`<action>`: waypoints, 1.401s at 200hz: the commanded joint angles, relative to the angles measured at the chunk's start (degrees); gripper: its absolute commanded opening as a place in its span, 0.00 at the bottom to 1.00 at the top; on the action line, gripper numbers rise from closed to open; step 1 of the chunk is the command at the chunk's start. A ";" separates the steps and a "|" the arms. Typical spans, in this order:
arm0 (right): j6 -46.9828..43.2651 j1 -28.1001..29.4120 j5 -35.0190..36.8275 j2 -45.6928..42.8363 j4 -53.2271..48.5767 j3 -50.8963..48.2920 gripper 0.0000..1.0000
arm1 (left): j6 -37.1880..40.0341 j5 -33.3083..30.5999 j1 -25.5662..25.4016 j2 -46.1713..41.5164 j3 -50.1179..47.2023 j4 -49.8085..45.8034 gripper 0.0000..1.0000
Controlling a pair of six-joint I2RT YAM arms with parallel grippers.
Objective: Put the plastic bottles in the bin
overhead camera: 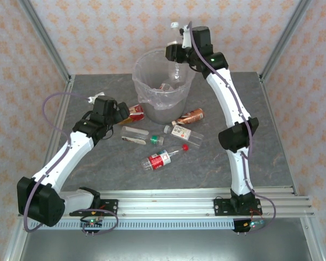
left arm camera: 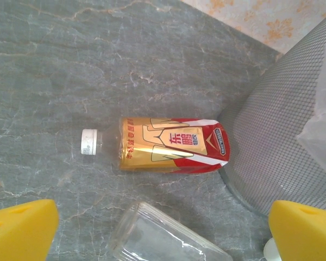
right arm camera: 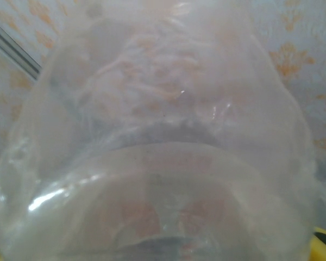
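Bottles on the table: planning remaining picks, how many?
5: gold-labelled left of the bin; clear, green-capped mid-left; brown, white-labelled mid-right; red-capped nearest; the left arm may hide more.

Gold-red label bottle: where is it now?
Top view, left of centre: gold-red bottle lies on its side, base end at the bin's left foot, just ahead of the left gripper.

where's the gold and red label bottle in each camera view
top external: the gold-and-red bottle lies just left of the bin.
left wrist: centre of picture, white cap pointing left, base end by the bin.
right wrist: faces a clear bottle up close.
shared landmark: the bin's wall.
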 commanded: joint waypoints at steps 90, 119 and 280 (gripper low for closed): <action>-14.95 1.96 9.29 4.00 -8.02 2.39 0.59 | 2.21 -0.77 2.60 -1.99 -0.22 -2.56 1.00; -20.40 3.36 12.01 4.03 -10.59 2.47 0.66 | 1.75 2.09 3.94 -2.30 -1.37 -1.01 1.00; -20.82 3.62 7.92 -0.29 -14.24 2.57 0.93 | 0.25 6.78 6.36 -0.39 -1.95 1.57 1.00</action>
